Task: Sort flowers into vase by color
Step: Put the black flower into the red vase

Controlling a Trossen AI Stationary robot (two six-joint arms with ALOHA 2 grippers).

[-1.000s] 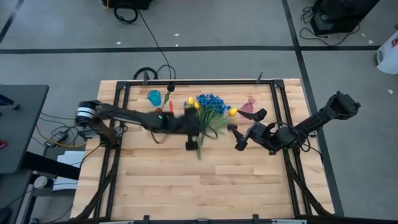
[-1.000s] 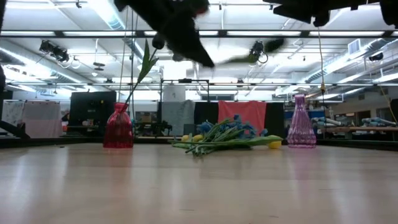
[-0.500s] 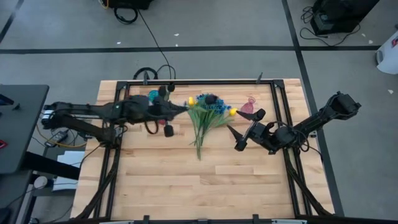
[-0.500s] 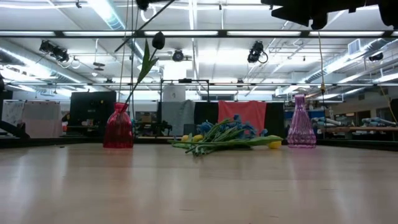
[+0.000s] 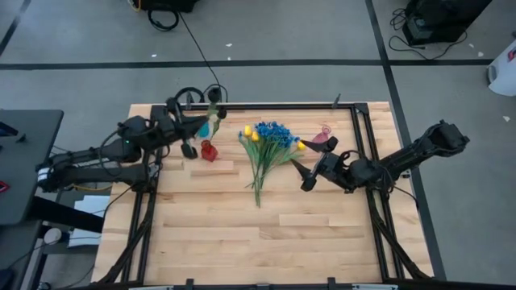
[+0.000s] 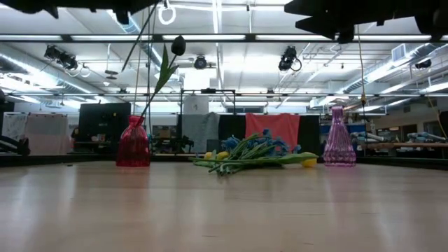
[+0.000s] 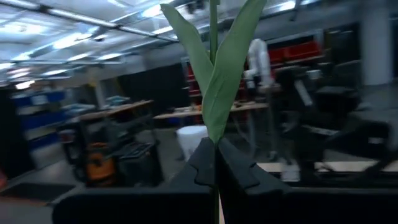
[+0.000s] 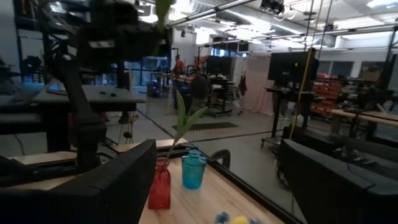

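My left gripper (image 7: 214,148) is up over the table's far left (image 5: 200,129), above the red vase (image 5: 208,151), shut on a green flower stem with two long leaves (image 7: 214,74). Its dark blossom is in view above the gripper. The red vase (image 6: 133,145) holds one dark tulip (image 6: 178,45) by its stem. The other flowers (image 5: 266,149), blue clusters and yellow tulips, lie in a pile at the far middle. My right gripper (image 5: 302,173) hangs open just right of the pile, with nothing between its fingers (image 8: 112,183). My left gripper pinches the stem (image 7: 214,163) just below its leaves, between the two fingers. The fingers lie about level and across the stem. The flower is lifted clear and stands roughly upright, and its lower stem (image 6: 136,42) hangs slanting below the gripper, above the red vase.
A blue vase (image 8: 193,169) stands behind the red one, and a pink vase (image 6: 338,140) stands at the far right. A black frame (image 5: 258,105) runs along the table's far edge and sides. Bare wood lies toward the near edge.
My left gripper has gone from the flower pile up and toward the table's far left, tipping from pointing down to about level. It stays shut and has carried one flower clear of the pile to above the red vase.
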